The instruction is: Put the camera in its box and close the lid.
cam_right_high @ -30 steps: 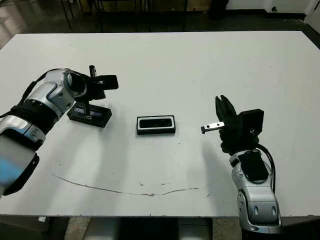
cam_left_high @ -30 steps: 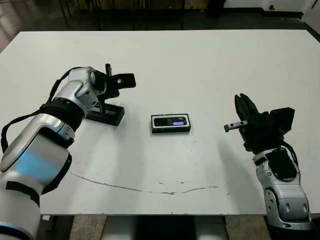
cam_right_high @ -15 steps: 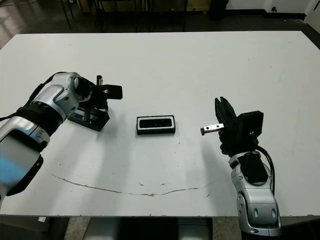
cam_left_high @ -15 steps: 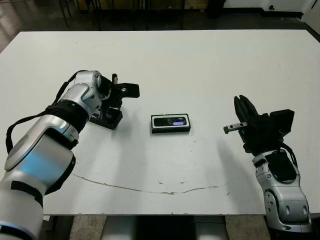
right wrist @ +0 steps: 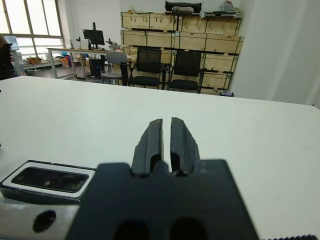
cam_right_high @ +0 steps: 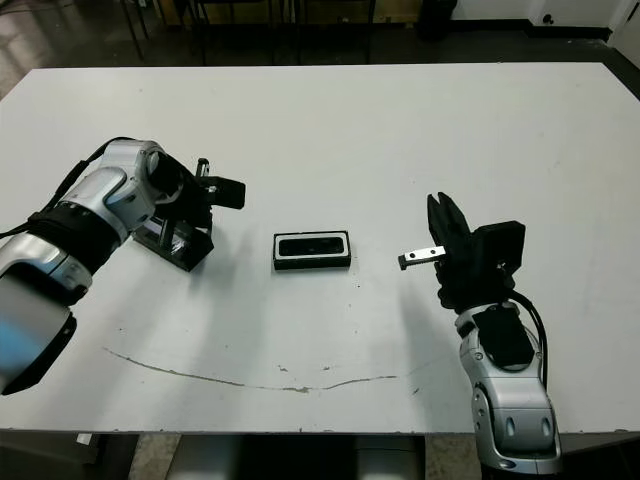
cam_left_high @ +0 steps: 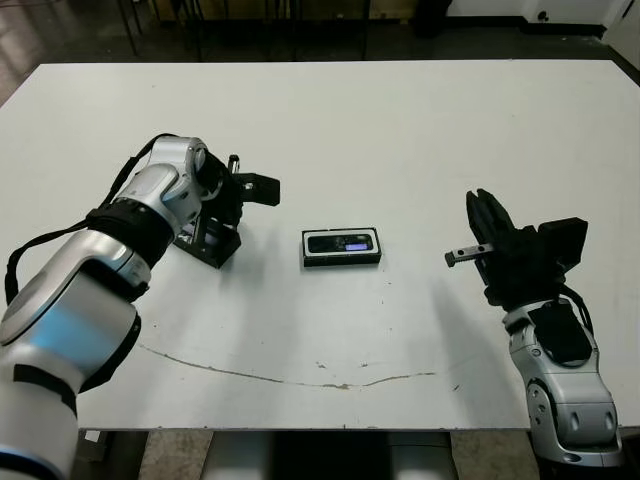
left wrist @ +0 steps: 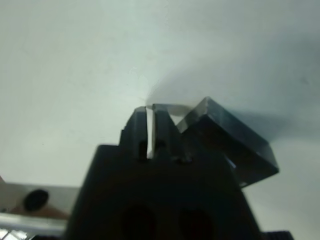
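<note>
Two silver-and-black arms with black two-fingered grippers

The left arm [cam_left_high: 120, 225] is cased in glossy silver shells, banded in black, with a black cable looped alongside. The right arm [cam_left_high: 560, 390] is built alike, with a small silver bracket fixed beside its black gripper housing.

White tabletop [cam_left_high: 400, 130], marked near its front edge by a thin brownish-grey scratch line [cam_left_high: 300, 378]; black box [cam_left_high: 341, 246] with a white lining that shows as a pale border around the black camera [cam_left_high: 341, 243], whose upper face bears a small bluish-violet mark. Black lid [cam_left_high: 212, 241] beside the black left gripper [cam_left_high: 226, 205], whose arm is silver-grey with black bands and cables. Black right gripper [cam_left_high: 488, 222] with a small silver-grey bracket at its side, on a silver-grey forearm with black panels.
</note>
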Motion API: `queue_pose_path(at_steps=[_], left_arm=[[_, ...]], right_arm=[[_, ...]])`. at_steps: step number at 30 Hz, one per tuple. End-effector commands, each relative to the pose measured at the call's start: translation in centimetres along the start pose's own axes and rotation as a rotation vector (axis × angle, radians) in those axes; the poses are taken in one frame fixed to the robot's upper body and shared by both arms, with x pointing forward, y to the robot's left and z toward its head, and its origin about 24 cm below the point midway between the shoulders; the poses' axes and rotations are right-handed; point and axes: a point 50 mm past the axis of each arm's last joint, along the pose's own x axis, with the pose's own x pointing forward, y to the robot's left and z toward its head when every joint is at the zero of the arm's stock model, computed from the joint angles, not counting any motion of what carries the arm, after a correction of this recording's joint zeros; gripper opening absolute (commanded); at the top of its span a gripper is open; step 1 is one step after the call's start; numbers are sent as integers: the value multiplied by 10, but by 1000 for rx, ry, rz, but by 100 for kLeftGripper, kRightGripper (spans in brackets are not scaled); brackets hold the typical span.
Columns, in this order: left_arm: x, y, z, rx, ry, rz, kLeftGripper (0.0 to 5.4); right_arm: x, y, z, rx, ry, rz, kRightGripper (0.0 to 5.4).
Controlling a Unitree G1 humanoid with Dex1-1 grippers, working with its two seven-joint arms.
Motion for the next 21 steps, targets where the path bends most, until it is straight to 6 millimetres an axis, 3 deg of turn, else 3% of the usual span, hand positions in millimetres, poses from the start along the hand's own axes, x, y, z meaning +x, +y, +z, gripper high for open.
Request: queue_pose_path(at_steps=[1, 4, 21], left_arm=[[10, -18, -5, 46, 15, -105, 0], [7, -24, -6, 113, 7, -126, 0], [5, -54, -15, 143, 64, -221, 0]], right_arm=[[-2, 0, -4, 5, 33, -8, 2], [-2, 0, -4, 0, 38, -13, 2], [-1, 0, -6, 19, 32, 5, 2]])
